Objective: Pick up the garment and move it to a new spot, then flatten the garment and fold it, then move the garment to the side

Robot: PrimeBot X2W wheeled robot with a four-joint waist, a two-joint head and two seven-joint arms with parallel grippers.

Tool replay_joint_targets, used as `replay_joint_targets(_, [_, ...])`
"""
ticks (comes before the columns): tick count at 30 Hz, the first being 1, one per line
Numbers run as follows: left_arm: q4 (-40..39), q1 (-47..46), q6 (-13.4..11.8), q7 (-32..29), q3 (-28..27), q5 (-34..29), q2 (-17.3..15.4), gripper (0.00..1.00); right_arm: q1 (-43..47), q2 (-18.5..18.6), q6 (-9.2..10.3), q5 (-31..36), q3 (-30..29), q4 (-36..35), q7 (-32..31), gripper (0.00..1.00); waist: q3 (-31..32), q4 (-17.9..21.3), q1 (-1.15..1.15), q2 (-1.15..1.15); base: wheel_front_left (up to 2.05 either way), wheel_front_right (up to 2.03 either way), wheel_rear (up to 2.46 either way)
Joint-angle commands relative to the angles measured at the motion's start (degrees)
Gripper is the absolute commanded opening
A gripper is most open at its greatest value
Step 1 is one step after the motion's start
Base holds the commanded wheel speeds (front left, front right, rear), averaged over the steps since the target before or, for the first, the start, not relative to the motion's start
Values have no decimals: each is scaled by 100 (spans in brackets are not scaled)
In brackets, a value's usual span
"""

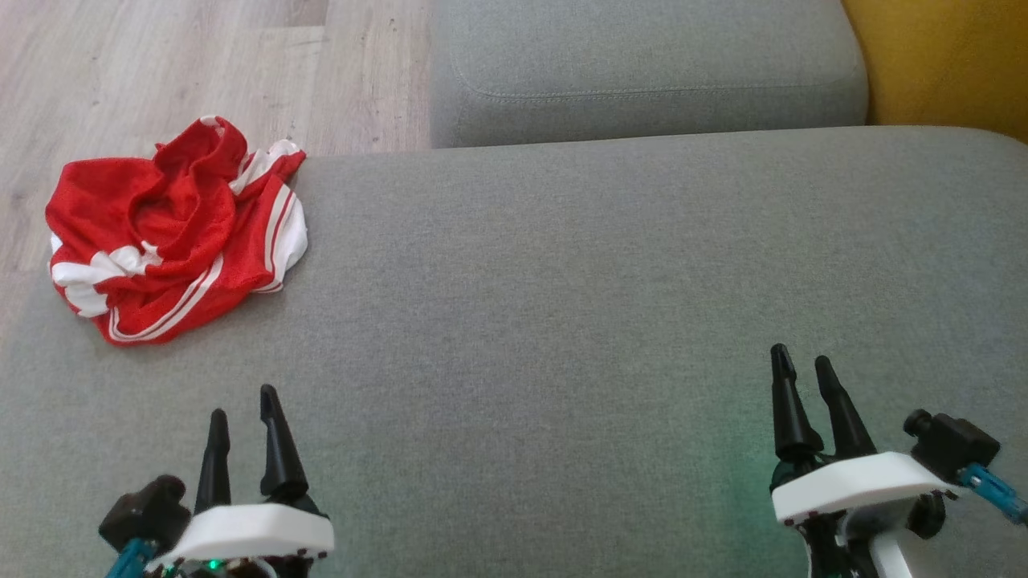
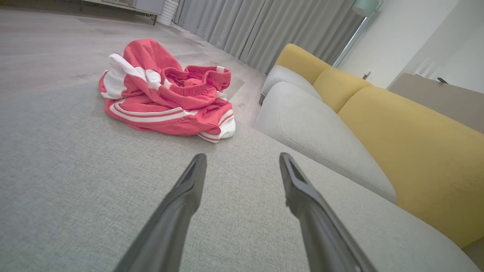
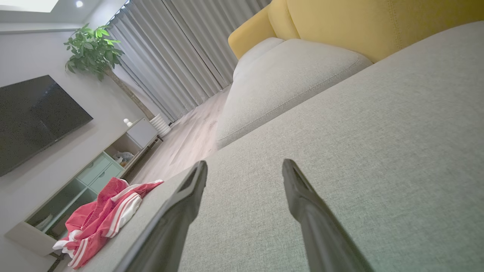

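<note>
Left gripper [image 1: 242, 401] (fingers apart) — garment [image 1: 173, 233] well ahead, untouched.

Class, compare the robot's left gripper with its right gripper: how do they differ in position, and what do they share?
The dark-fingered left gripper sits lower in the head view; the right gripper reaches further up. The left gripper is near the crumpled red-and-white mesh garment; the right gripper is far across the grey fabric cushion from it. Both have open, empty jaws.
</note>
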State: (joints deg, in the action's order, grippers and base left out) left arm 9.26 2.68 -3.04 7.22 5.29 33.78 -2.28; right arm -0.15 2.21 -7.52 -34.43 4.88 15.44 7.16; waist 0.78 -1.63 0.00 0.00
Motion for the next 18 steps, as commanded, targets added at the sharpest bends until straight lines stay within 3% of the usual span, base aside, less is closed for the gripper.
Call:
replay_joint_targets(1, [-227, -135, -36, 74, -83, -169, -46, 100, -254, 50, 2, 167, 122, -210, 84, 100, 5, -3, 0, 0, 0, 0, 0])
replay_joint_targets(18, [-391, 5, -239, 363, 56, -1291, -51, 100, -165, 57, 3, 1328, 327, -135, 372, 100, 188, -68, 0, 0, 0, 0, 0])
